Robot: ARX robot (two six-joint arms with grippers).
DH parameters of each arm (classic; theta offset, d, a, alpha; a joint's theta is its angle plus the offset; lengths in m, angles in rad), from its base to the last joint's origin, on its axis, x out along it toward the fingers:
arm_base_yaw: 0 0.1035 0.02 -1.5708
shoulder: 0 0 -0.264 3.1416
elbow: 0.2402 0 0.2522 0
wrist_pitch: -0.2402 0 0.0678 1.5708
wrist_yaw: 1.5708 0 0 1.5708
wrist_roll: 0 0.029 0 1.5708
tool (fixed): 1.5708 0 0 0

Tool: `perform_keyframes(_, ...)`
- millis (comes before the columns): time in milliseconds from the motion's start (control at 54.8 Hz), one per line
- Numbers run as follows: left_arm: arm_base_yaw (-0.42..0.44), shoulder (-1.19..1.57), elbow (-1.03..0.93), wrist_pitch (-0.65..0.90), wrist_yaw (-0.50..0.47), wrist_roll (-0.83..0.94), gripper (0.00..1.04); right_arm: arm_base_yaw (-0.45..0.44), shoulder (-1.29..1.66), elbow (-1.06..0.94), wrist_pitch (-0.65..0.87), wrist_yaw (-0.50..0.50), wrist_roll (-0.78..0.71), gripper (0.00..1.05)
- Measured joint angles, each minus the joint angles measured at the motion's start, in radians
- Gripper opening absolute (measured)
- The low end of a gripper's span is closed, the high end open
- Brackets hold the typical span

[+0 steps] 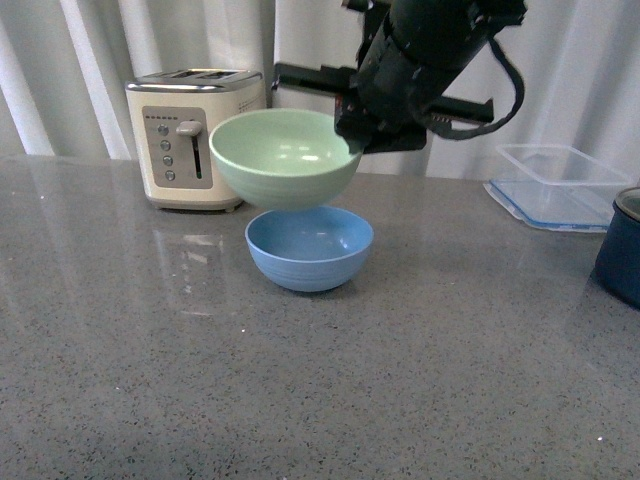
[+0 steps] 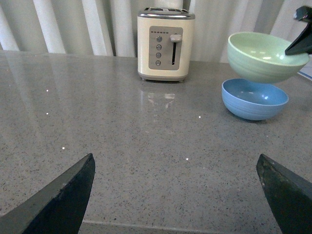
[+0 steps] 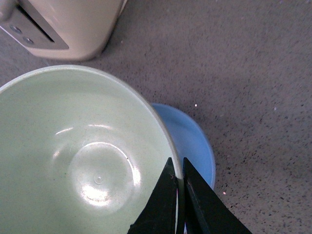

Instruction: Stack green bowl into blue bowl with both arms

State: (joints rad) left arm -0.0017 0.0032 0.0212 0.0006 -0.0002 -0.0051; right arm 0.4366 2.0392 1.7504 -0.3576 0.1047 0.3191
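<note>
The pale green bowl [image 1: 283,157] hangs in the air, upright, just above and slightly left of the blue bowl [image 1: 309,247], which stands on the grey counter [image 1: 300,390]. My right gripper [image 1: 352,142] is shut on the green bowl's right rim; in the right wrist view the gripper [image 3: 177,168] pinches the rim of the green bowl [image 3: 73,161], with the blue bowl [image 3: 192,146] partly showing beneath. My left gripper [image 2: 175,168] is open and empty, low over the counter, well short of both bowls; the green bowl [image 2: 263,56] and the blue bowl [image 2: 254,99] show far off.
A cream toaster [image 1: 193,138] stands behind the bowls at the back left. A clear plastic container [image 1: 560,185] lies at the back right. A dark navy pot [image 1: 622,248] stands at the right edge. White curtains hang behind.
</note>
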Motion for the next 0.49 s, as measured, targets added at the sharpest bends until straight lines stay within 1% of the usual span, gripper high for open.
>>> perform_keyframes(328,0.000,0.000,0.000,0.000,0.000,0.000,0.98,0.000,0.082,0.020,0.005,0.034,0.003,0.01)
perform_keyframes(401,0.000,0.000,0.000,0.000,0.000,0.000,0.98,-0.002,0.082,0.020,0.014,0.026,0.005,0.08)
perform_keyframes(474,0.000,0.000,0.000,0.000,0.000,0.000,0.98,-0.006,0.078,0.015,0.031,0.018,0.008,0.18)
perform_keyframes(493,0.000,0.000,0.000,0.000,0.000,0.000,0.98,-0.008,0.073,0.008,0.038,0.011,0.010,0.24)
